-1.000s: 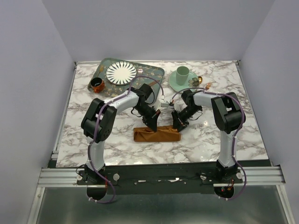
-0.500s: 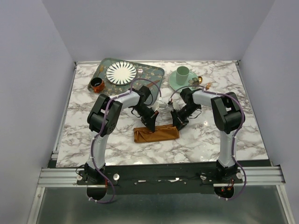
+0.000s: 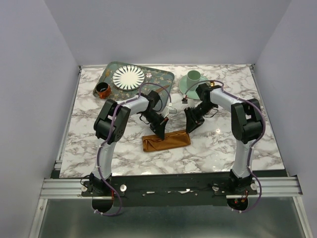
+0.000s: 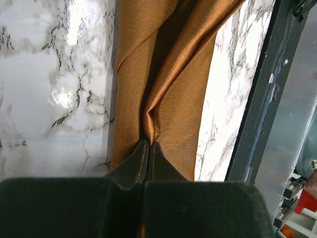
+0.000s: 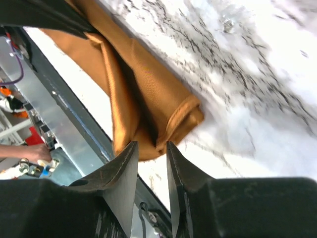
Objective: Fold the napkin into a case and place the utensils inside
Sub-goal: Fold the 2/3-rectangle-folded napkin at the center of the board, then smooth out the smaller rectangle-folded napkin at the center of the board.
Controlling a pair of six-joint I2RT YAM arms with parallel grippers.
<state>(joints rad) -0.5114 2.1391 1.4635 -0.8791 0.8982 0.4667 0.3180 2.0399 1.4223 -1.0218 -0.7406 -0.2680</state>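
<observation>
Marble table [image 3: 218,144], case [image 4: 163,74] in left tool [image 4: 148,144]

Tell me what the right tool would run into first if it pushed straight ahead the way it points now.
The right tool, slightly open, points at the end of the folded napkin; it would likely meet that cloth first, then the marble table beneath. Depth is unclear.

Left pincer [image 4: 148,145] pinched on napkin [image 4: 173,89]
</observation>
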